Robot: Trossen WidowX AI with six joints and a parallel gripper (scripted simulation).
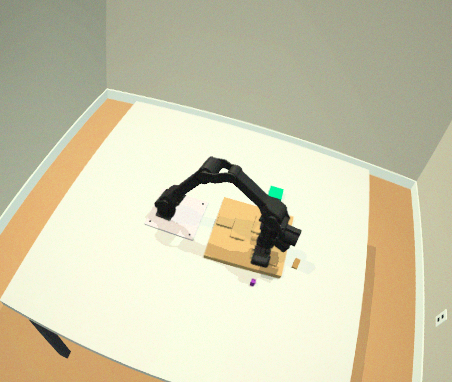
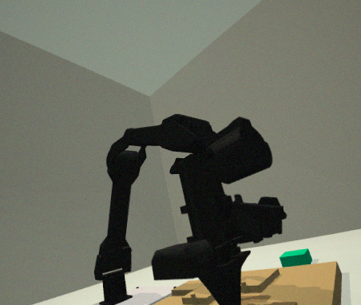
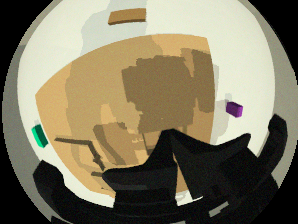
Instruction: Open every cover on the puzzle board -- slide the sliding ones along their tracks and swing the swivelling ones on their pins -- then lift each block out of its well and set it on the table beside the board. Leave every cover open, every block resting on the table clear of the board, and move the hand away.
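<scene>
The tan puzzle board (image 1: pixel 246 237) lies on the white table right of the arm's base; its covers show as raised tan plates (image 1: pixel 232 226). My gripper (image 1: pixel 261 259) is shut with nothing between the fingers and points down at the board's near right part. In the wrist view the shut fingers (image 3: pixel 169 137) sit over the board (image 3: pixel 133 103) beside a darker shaded patch (image 3: pixel 169 92). A green block (image 1: pixel 275 192) lies on the table behind the board. A purple block (image 1: pixel 253 282) lies in front of it. A small tan block (image 1: pixel 296 263) lies to its right.
A pale grey base plate (image 1: pixel 178 217) holds the arm's base at the left of the board. The table's edges drop to an orange floor (image 1: pixel 387 280). The green block also shows in the exterior view (image 2: pixel 295 257) and in the wrist view (image 3: pixel 37 135).
</scene>
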